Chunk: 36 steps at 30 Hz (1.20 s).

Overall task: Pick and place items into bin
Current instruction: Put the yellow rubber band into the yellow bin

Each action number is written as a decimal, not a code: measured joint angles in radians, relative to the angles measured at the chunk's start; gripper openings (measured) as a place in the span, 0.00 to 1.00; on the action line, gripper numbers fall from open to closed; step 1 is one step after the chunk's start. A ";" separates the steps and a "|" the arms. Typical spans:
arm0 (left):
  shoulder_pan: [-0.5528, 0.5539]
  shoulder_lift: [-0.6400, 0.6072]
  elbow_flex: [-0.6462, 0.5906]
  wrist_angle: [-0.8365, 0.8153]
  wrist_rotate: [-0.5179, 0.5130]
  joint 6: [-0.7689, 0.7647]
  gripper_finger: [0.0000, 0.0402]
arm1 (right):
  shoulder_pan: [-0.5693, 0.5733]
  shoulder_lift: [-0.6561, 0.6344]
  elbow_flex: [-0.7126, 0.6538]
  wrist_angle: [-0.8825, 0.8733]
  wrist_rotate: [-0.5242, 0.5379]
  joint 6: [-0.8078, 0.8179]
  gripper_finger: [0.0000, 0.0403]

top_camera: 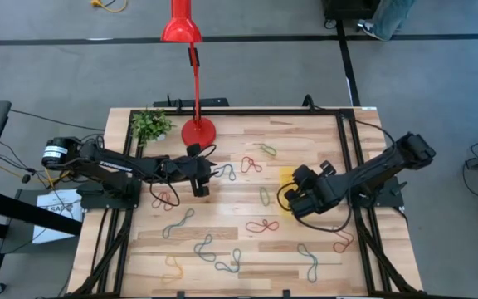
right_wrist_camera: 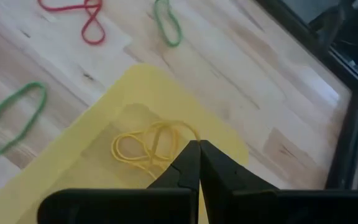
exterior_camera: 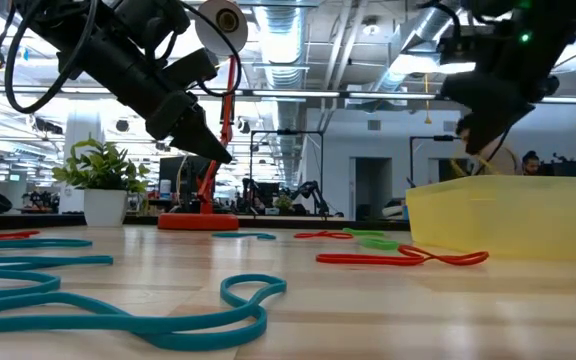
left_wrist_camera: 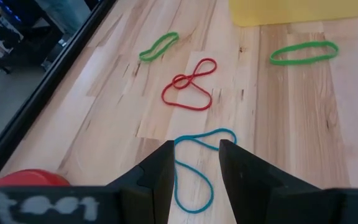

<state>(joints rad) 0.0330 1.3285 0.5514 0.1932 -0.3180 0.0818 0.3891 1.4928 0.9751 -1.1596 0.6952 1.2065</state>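
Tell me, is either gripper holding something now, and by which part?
A yellow loop is held: left gripper open above a blue loop; right gripper shut on the yellow loop over the bin.

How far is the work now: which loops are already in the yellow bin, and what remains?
Under way: one yellow loop hangs over the bin, from the shut right tool, which still holds it.
In hand: the left tool is open, straddling a blue loop on the table.
Left: many loops, such as a red loop and a green loop.
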 joint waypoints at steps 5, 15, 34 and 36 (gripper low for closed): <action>0.000 0.000 0.000 0.000 -0.001 -0.022 0.30 | -0.025 0.001 -0.003 0.014 0.007 -0.010 0.00; 0.000 0.000 0.000 -0.001 -0.001 -0.043 0.30 | -0.094 0.001 -0.003 0.018 -0.012 -0.055 0.12; 0.000 0.000 0.000 -0.001 -0.002 -0.047 0.30 | -0.117 0.001 -0.003 0.081 -0.031 -0.061 0.32; 0.000 0.000 0.000 -0.001 -0.002 -0.047 0.30 | -0.117 0.001 -0.003 0.133 -0.029 -0.100 0.32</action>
<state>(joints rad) 0.0334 1.3281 0.5514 0.1921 -0.3199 0.0350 0.2721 1.4940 0.9722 -1.0268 0.6664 1.1060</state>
